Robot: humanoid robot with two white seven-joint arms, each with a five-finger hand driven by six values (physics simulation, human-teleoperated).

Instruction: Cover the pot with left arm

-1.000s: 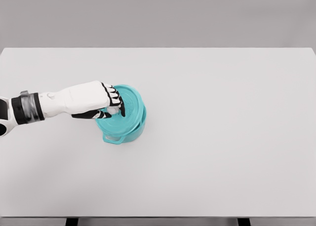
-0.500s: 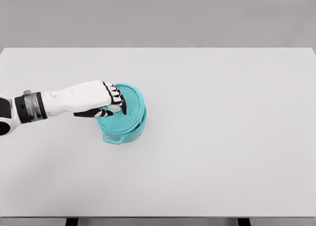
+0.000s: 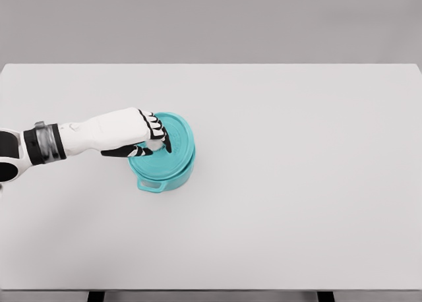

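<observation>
The left hand (image 3: 142,136) reaches in from the left edge, white forearm stretched across the table (image 3: 297,183), and its black-tipped fingers (image 3: 158,127) are curled down around the small pale knob (image 3: 154,144) at the middle of the lid (image 3: 173,144). So that hand is closed, gripping the lid by its knob, thumb tucked under on the near side. The teal lid sits over the teal pot (image 3: 168,178), tilted a touch and pushed slightly toward the far right, so the pot's near rim and wall show below it. A loop handle (image 3: 149,184) sticks out of the pot at the lower left. Pot and lid stand left of the table's middle, on the pale grey top.
</observation>
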